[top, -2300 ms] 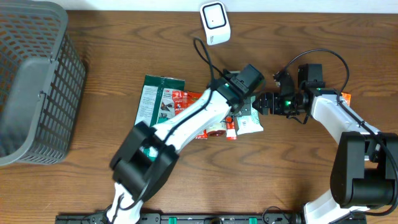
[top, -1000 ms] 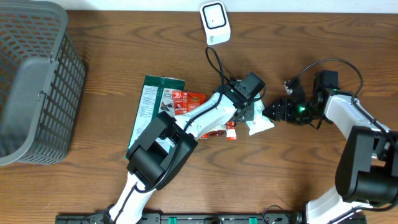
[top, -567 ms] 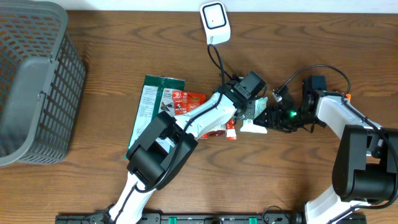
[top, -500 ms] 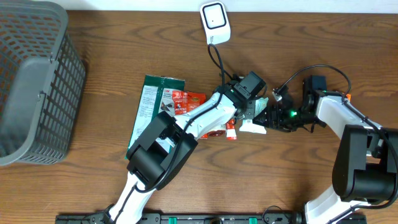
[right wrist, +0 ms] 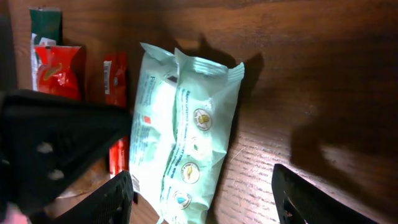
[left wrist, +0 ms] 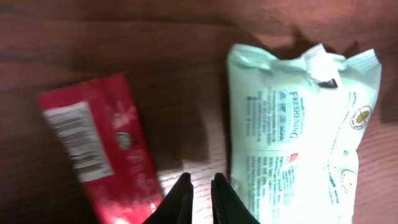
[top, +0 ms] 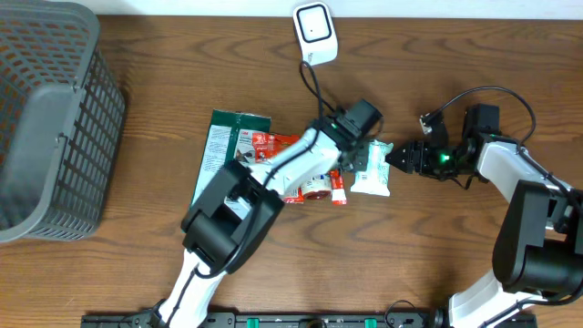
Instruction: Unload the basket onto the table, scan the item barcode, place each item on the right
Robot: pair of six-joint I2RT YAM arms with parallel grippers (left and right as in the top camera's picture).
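**Wipes packet flat on the table between two grippers**

A pale green wipes packet [top: 372,173] lies flat on the wooden table [top: 437,264], near the middle and right of the clutter. Its crimped end is toward the barcode scanner [top: 314,33], which stands well apart at the far edge, with bare wood between them.

The left gripper [left wrist: 200,186] hangs over the narrow strip of wood between the packet's long edge and a red sachet [left wrist: 99,155]. Its jaws are pinched almost together and grasp nothing.

The right gripper [top: 401,157] sits just beside the packet's opposite long edge. Its jaws are spread wide and empty.

Right of and in front of the packet the wood is open. A dark green package [top: 232,150] and red packets [top: 278,146] crowd the left. A grey mesh basket [top: 46,118] fills the far left edge.
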